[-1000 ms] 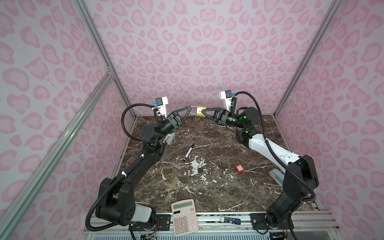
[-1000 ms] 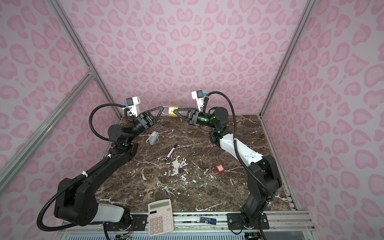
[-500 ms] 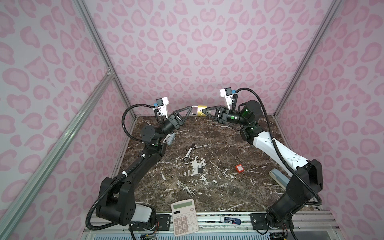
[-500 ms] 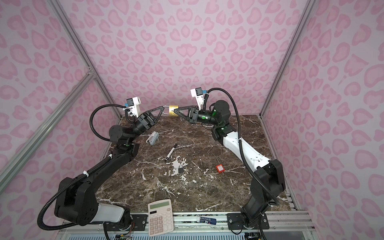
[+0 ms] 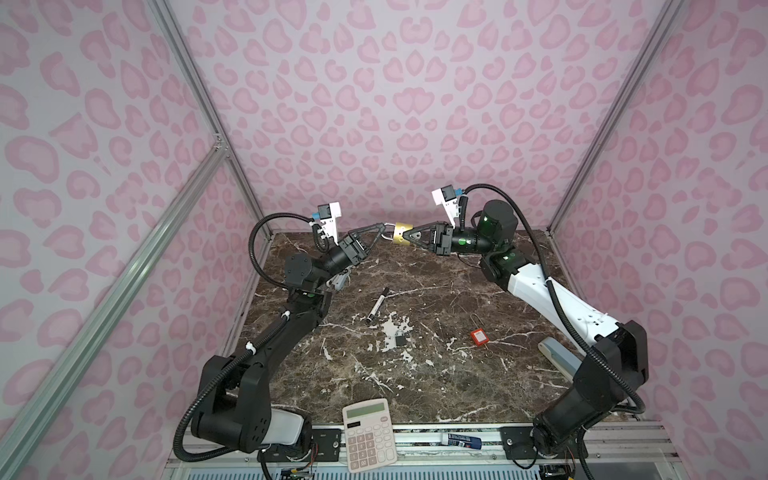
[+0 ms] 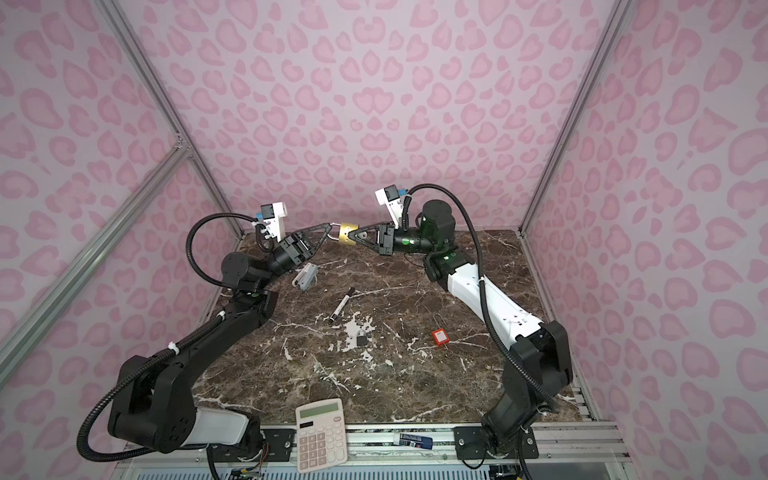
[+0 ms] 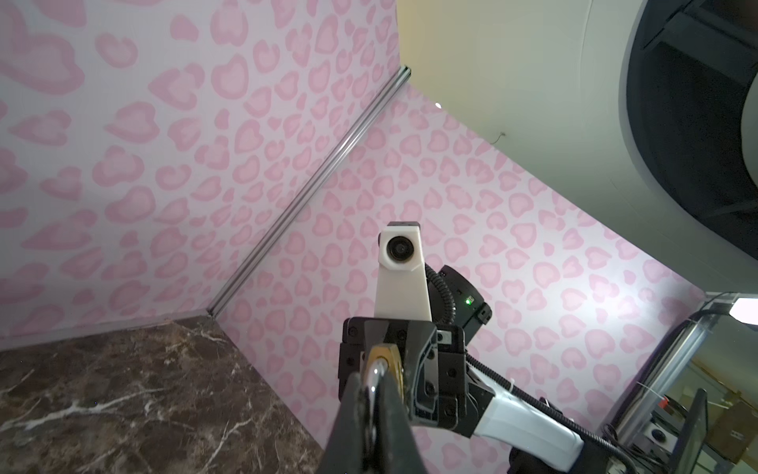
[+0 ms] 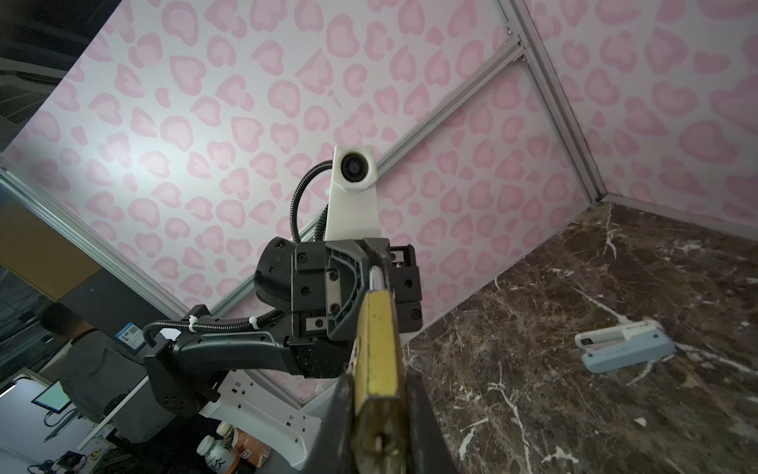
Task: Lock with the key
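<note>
Left gripper [image 5: 381, 235] clamped tight on the shackle [image 7: 374, 376], right gripper [image 5: 410, 237] pinching the brass padlock [image 5: 401, 232] by its body, the lock held aloft over the worktop's [image 5: 436, 374] far edge. The keyhole [image 8: 383, 441] looks empty and no key is spotted, so the turn is yet to come. Marker [image 5: 376, 305], black padlock [image 5: 400, 340] and red padlock [image 5: 479, 336] lie mid-worktop, well clear.

Marble table [image 5: 436, 386] bears pen [image 5: 377, 305], black padlock [image 5: 400, 340] (small), red padlock [image 5: 479, 336].

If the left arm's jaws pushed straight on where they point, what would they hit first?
The padlock, which the left gripper holds by its shackle; just behind it, probably the right gripper, clamped on its body.
</note>
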### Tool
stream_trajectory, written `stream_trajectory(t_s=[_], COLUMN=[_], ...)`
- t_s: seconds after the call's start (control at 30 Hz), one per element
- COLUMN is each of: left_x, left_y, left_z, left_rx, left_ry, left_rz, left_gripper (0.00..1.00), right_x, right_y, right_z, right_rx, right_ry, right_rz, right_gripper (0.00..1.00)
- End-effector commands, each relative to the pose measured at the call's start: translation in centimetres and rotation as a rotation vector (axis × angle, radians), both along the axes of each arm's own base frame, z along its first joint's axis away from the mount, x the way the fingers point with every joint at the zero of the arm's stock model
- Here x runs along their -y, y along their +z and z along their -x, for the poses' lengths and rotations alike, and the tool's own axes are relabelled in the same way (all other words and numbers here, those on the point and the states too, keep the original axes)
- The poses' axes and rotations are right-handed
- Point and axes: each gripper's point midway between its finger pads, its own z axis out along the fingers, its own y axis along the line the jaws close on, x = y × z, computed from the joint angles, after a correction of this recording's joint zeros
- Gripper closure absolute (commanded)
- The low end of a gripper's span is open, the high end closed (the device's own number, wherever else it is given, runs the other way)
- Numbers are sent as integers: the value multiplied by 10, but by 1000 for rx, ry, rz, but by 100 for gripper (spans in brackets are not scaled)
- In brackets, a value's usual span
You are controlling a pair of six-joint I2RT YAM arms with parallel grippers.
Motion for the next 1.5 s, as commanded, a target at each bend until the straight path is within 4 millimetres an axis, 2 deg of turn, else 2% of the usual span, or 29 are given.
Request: stream_trajectory(t_s=[0.0, 0.17, 0.33, 0.37, 0.4, 0.43, 0.7, 1.1, 1.33, 1.47], left_x=[3, 6, 1, 0, 0, -1, -3, -3, -4, -4], left_y=[17, 15, 22, 25, 26, 29, 34, 32, 30, 28], left_z=[17, 20, 22, 22, 22, 23, 22, 24, 24, 25], left_rx=[46, 34, 47, 51, 53, 57, 65, 59, 55, 52], left_ry=[-87, -100, -71, -67, -67, -66, -54, -63, -60, -60], left_rz=[-2, 6, 28, 35, 37, 41, 49, 42, 42, 42], left_gripper=[96, 96, 96, 96, 96, 96, 96, 96, 96, 96], right_x=[-2, 1, 1, 2, 3, 4, 12, 27, 31, 32], right_y=[7, 11, 8, 7, 7, 7, -1, 1, 3, 4], right_z=[10, 14, 12, 13, 12, 12, 12, 11, 7, 8], right_rx=[41, 25, 8, 5, 3, 0, -16, -7, 0, -1], right_ry=[65, 75, 75, 74, 71, 69, 44, 20, 0, 4], right_rz=[-21, -73, -82, -82, -85, -87, -88, -83, -74, -77], right_gripper=[100, 100, 99, 90, 76, 69, 58, 62, 60, 66])
